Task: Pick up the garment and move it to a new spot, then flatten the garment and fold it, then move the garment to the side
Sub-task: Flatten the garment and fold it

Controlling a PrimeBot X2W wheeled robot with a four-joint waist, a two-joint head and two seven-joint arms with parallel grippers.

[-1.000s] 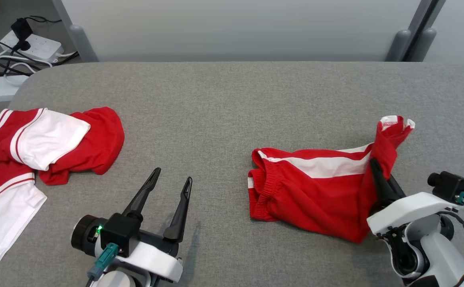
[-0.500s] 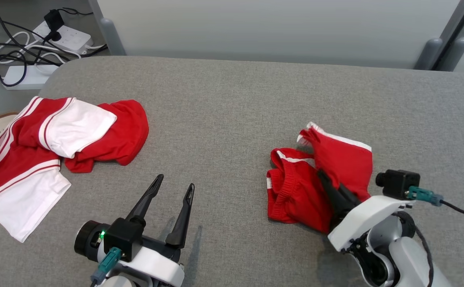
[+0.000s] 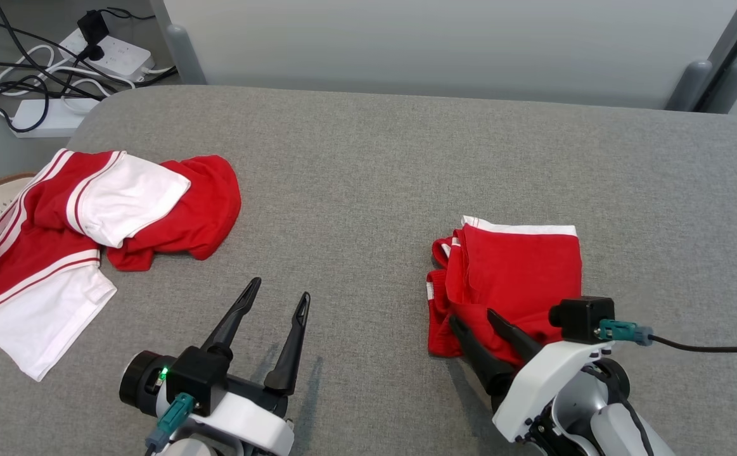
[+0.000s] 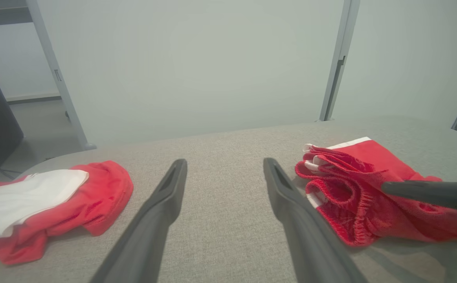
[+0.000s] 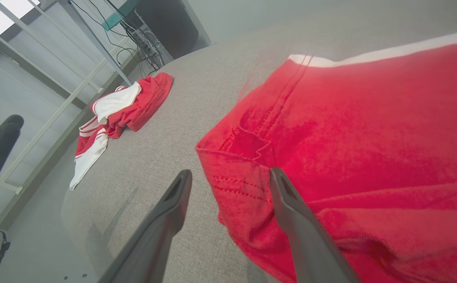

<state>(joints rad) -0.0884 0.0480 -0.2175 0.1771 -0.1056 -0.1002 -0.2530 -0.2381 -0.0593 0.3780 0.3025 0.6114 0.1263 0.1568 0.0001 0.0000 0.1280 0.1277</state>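
Two jaw pairs wide, empty; with right gripper (image 3: 471, 316), smooth folded red shorts (image 3: 520, 266) at lower right before sliding aside.

**Soft, even light; one smeared close-up**

Bright, diffuse light covers the grey table (image 3: 368, 158) without glare. Faint, soft-edged shadows lie on it beside the left gripper (image 3: 279, 288) and the right gripper (image 3: 473, 315). The head view is sharp. In the right wrist view the red shorts (image 5: 369, 137) smear at their far hem. In the left wrist view the posts (image 4: 336, 67) lean with wide-angle distortion.
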